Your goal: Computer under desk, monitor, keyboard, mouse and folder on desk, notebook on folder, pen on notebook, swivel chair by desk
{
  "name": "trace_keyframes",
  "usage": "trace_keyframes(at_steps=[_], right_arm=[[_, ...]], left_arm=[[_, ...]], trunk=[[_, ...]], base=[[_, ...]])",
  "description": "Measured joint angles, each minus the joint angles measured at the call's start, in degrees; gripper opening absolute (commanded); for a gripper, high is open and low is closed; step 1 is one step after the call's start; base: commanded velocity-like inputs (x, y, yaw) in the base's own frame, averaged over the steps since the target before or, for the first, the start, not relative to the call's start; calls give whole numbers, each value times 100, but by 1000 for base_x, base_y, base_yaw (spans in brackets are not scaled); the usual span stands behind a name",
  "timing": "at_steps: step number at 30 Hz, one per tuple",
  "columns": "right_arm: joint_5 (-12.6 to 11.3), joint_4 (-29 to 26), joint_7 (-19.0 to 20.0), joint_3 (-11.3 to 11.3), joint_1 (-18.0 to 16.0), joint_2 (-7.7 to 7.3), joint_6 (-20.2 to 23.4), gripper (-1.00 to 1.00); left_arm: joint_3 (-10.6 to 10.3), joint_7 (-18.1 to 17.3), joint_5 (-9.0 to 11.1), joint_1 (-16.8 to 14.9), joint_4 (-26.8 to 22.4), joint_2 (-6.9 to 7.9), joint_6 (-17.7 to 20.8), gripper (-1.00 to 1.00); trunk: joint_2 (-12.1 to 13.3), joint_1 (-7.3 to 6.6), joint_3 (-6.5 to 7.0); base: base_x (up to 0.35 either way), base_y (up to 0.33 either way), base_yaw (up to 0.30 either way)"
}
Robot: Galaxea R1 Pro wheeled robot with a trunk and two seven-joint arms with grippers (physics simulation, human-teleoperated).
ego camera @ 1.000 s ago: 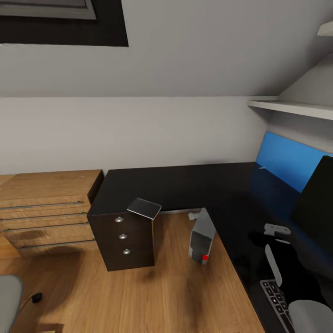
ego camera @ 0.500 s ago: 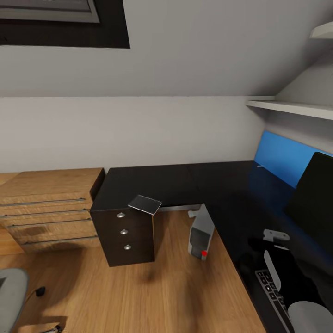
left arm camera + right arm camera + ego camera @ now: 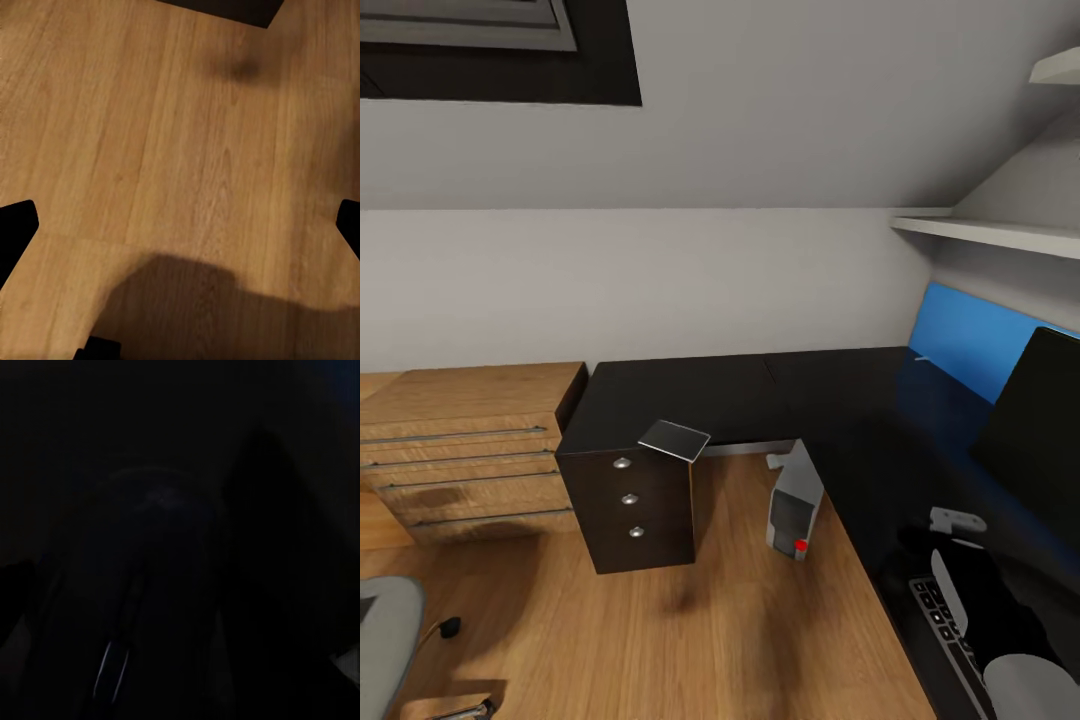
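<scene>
Our left tool (image 3: 180, 229) hangs over the wooden floor (image 3: 187, 135) with its two black fingertips (image 3: 16, 225) spread wide and only floorboards between them. A shadow lies on the planks below it.

Our right tool (image 3: 932, 540) reaches out over the black top of the bench (image 3: 760, 395). There it merges with the dark surface, and the right wrist view is almost wholly black. A rounded dark form (image 3: 150, 577) sits close before that camera, too dim to name, so we cannot tell whether this tool is spread or pressed together. The right arm (image 3: 960, 590) lies over the near end of the keyboard (image 3: 945, 635), which rests on the bench just in front of the monitor (image 3: 1040, 430). The monitor stands upright on the bench, against the bright blue back panel (image 3: 960, 345).

Further out, the computer (image 3: 795, 505) stands on the floor in the inner corner of the L-shaped bench. Its far end is tucked under the bench edge, and a red spot shows on its near face. A thin grey slab (image 3: 673, 440) lies on the corner of the bench above a dark drawer unit (image 3: 635, 510), overhanging the edge. Just beside that unit stands the light wooden chest (image 3: 460, 450). The grey seat of the swivel chair (image 3: 382, 640) shows at the lower left, well apart from the bench. A white shelf (image 3: 990, 232) runs along the wall above the monitor.
</scene>
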Motion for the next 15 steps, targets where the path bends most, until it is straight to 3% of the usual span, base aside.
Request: trace_keyframes(at_steps=[6, 15], right_arm=[[-14, 208, 5, 0, -8, -115, 8, -100], [-5, 218, 1, 0, -9, -134, -6, -100]], left_arm=[[8, 31, 6, 0, 0, -4, 4, 100], [10, 34, 7, 0, 0, -4, 4, 100]], trunk=[[0, 0, 0], [-360, 197, -161]], base=[[0, 0, 0], [0, 0, 0]])
